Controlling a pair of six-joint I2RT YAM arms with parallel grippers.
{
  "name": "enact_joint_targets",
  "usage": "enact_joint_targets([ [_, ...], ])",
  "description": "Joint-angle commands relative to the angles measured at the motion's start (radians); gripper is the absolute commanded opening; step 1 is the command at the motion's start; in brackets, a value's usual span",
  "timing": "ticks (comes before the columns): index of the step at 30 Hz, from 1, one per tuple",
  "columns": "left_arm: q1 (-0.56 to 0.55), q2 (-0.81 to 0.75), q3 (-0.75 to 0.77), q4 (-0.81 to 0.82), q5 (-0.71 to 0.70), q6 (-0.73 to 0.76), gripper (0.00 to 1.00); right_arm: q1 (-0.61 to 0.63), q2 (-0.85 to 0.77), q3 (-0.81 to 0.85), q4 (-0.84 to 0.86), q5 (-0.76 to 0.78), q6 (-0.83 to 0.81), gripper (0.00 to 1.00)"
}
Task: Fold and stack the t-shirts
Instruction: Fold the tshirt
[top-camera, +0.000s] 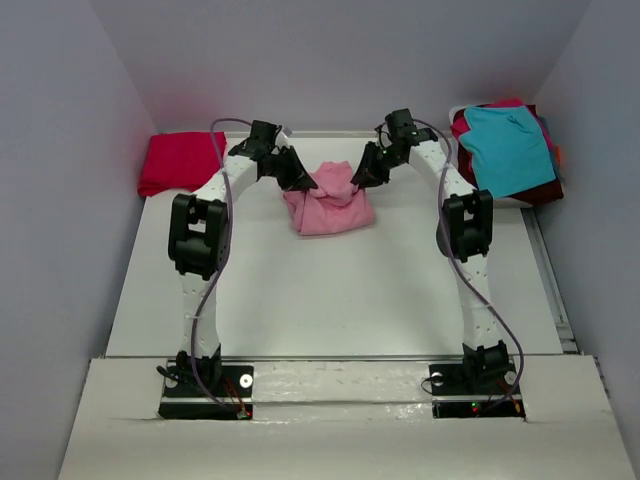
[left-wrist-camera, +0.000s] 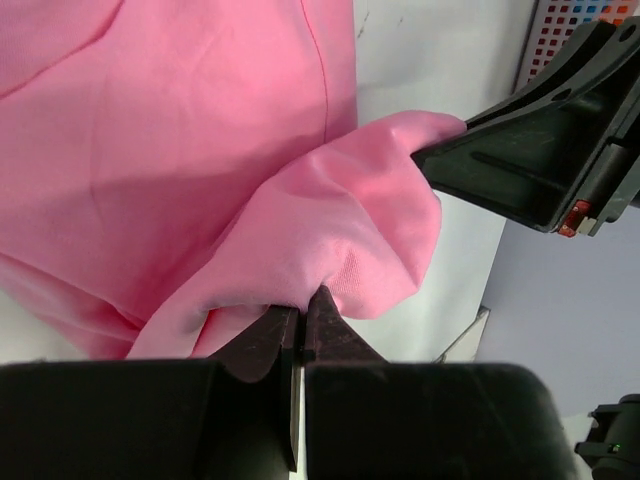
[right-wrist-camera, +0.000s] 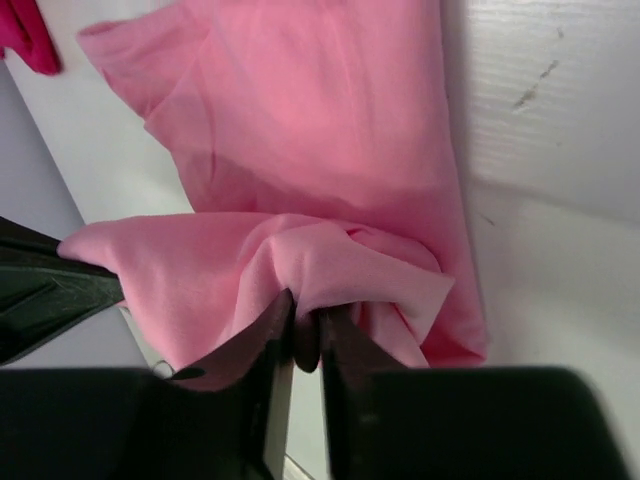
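Pink tee (top-camera: 328, 205) lies on table (top-camera: 330, 300), centre, nr far edge. L gripper (left-wrist-camera: 303, 298) & R gripper (right-wrist-camera: 307, 318) each pinch a raised fold, prob. to carry it over. Red tee (top-camera: 180, 160) sits at far-left corner.

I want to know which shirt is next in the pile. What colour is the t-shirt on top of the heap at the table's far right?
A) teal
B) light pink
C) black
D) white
A: a teal t-shirt lies spread over that heap, with maroon cloth showing only at its edge.
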Motion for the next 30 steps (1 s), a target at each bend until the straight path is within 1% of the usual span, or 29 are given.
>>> enact_joint_targets([
  [1,0.021,-0.001,0.045,0.106,0.017,-0.022,0.06,0.000,0.012,0.033,0.147,-0.032,-0.025,0.38],
  [2,0.021,0.004,0.048,0.117,0.017,-0.022,0.06,0.000,0.015,0.037,0.150,-0.027,-0.023,0.45],
  [4,0.042,0.013,0.063,0.129,0.011,-0.023,0.06,0.000,0.015,0.043,0.155,-0.024,-0.014,0.51],
  [5,0.055,0.015,0.069,0.132,0.010,-0.020,0.06,0.000,0.014,0.042,0.158,-0.024,-0.012,0.56],
  [6,0.055,0.018,0.076,0.133,0.008,-0.019,0.06,0.000,0.009,0.040,0.161,-0.024,-0.011,0.57],
  [7,0.068,0.021,0.082,0.130,0.004,-0.016,0.06,0.000,0.000,0.040,0.158,-0.021,-0.011,0.62],
  [10,0.095,0.027,0.115,0.106,-0.007,0.010,0.06,0.000,-0.026,0.033,0.138,0.008,-0.029,0.65],
  [13,0.119,0.022,0.119,0.103,-0.013,0.024,0.06,0.000,-0.069,-0.004,0.135,0.035,-0.042,0.70],
  [15,0.130,0.022,0.119,0.104,-0.015,0.026,0.06,0.000,-0.089,-0.029,0.141,0.048,-0.045,0.75],
  [21,0.157,0.053,0.154,0.135,0.000,0.007,0.06,0.000,-0.117,-0.050,0.133,0.074,-0.054,0.81],
  [26,0.185,0.119,0.236,0.169,0.030,-0.037,0.06,0.000,-0.123,-0.079,0.153,0.103,-0.023,0.82],
  [30,0.205,0.179,0.313,0.196,0.050,-0.063,0.06,0.000,-0.115,-0.093,0.159,0.094,0.000,0.82],
])
